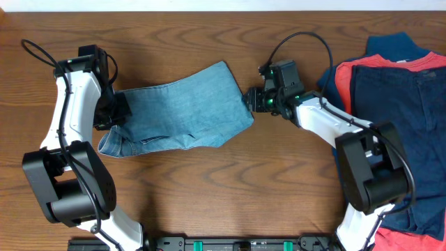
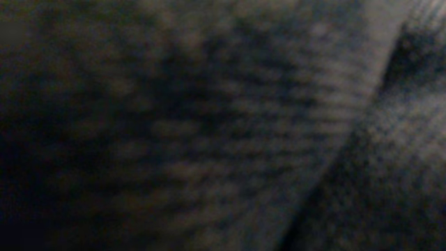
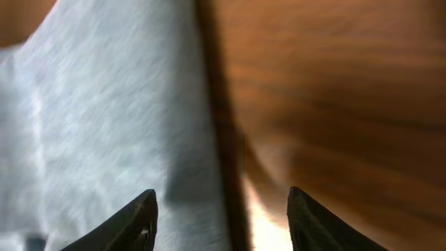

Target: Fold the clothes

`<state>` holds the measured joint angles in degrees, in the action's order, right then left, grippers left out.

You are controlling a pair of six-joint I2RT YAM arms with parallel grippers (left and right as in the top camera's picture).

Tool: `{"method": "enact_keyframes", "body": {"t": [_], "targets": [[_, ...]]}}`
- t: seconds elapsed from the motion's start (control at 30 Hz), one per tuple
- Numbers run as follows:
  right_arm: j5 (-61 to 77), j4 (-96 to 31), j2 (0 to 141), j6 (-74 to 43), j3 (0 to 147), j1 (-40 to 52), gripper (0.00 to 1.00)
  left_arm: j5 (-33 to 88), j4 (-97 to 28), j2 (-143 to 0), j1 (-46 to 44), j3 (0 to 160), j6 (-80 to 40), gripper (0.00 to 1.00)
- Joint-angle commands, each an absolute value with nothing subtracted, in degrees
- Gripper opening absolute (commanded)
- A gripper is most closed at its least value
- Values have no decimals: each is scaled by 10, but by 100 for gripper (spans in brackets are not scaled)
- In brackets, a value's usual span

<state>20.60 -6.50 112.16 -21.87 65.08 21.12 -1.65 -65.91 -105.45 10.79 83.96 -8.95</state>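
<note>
Left arm (image 1: 73,104) and right arm (image 1: 327,122) reach over the bench (image 1: 209,35), claws at either end of the jeans (image 1: 181,104).
Overhead: left claw (image 1: 115,111) down on the denim's left end, can't tell its grip; right claw (image 1: 249,100) at its right edge; navy garments (image 1: 411,104) and red-orange shirt (image 1: 345,84) piled far right, partly cut off. Left wrist: dark, blurred cloth filling the lens. Right wrist: fingers (image 3: 136,219) apart, clamping nothing, one over denim, one over wood.

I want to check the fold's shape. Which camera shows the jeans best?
Overhead: it shows the whole folded jeans, outline and edges. The right wrist view catches just one pale edge; the left wrist view is pressed against dark, blurry fabric, nothing more.
</note>
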Motion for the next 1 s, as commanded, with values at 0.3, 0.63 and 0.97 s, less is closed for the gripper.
{"method": "enact_keyframes", "body": {"t": [0.3,0.63,0.97], "targets": [[287,-111,1157,-185,651,232,1,-20,-658,-1048,112,841,-86,17],[153,-431,1062,-226,651,216,1,-17,-694,-1048,112,841,-74,17],[96,-472,977,-221,653,209,46,69,-704,-1048,112,841,-73,17]]}}
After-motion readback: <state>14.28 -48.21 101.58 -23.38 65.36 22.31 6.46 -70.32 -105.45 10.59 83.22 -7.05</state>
